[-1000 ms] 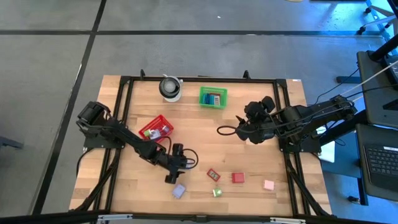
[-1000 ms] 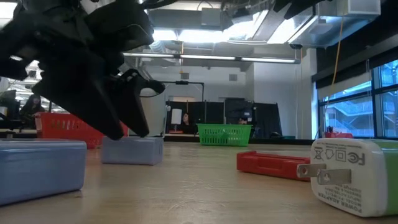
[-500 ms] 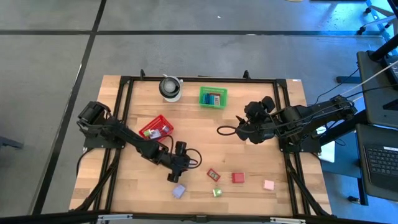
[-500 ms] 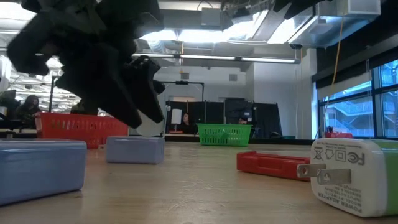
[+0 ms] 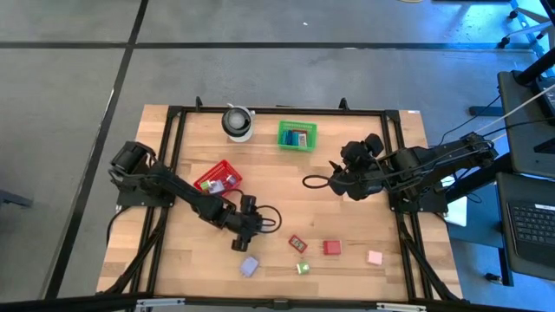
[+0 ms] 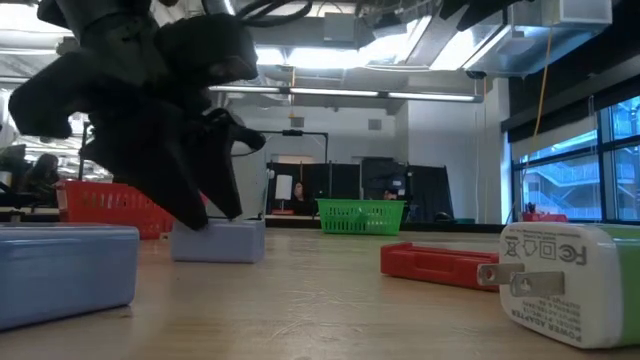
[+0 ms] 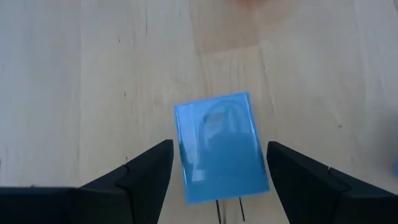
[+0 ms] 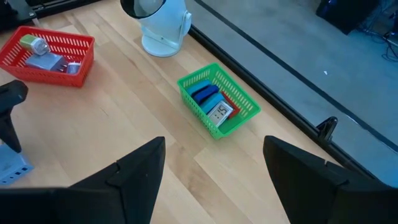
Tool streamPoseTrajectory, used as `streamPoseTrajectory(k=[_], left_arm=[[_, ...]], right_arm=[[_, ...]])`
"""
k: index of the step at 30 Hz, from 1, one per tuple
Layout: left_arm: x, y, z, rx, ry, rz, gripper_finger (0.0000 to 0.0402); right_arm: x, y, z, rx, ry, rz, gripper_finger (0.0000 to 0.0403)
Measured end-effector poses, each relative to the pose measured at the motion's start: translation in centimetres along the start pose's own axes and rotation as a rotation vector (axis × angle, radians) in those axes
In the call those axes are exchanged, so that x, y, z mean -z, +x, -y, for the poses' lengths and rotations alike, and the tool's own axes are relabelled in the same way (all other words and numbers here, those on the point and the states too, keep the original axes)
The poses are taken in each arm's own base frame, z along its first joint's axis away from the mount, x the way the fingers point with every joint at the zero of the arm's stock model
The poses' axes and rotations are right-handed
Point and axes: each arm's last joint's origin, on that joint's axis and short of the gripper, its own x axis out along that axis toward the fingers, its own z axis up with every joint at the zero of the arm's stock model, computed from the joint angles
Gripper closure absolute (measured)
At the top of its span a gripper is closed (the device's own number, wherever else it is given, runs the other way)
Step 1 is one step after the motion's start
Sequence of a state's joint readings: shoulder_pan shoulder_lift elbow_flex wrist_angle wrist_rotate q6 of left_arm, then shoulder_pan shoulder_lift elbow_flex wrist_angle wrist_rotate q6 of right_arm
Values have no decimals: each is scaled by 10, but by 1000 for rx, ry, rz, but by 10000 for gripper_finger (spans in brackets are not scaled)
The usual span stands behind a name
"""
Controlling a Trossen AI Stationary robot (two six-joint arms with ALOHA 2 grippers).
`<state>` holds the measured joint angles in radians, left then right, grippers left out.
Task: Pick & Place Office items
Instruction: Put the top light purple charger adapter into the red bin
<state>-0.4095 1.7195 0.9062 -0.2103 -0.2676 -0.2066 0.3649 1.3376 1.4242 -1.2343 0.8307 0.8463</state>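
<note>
The white plug adapter (image 6: 570, 283) in the low view carries "FC" and "CE" marks; its smaller print is too fine to read. The high view shows the left gripper (image 5: 242, 245) just beyond a lavender-blue block (image 5: 250, 266) at the table's near edge. The left wrist view shows another block (image 7: 222, 147) between the spread, released fingers (image 7: 147, 171), untouched. The right gripper (image 5: 333, 184) waits mid-table, jaws apart, empty. Its wrist view reveals items inside the green basket (image 8: 219, 101) and red basket (image 8: 47, 55). More pieces lie near: red (image 5: 332, 248), pink (image 5: 375, 257).
</note>
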Motion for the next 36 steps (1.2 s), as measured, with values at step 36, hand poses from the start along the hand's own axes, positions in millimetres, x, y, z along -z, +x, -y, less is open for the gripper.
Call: streamPoseTrajectory(k=[36], left_arm=[[-115,-47,-36,-151,-428,363,191]], right_arm=[[0,0,0,12,-19,14,129]])
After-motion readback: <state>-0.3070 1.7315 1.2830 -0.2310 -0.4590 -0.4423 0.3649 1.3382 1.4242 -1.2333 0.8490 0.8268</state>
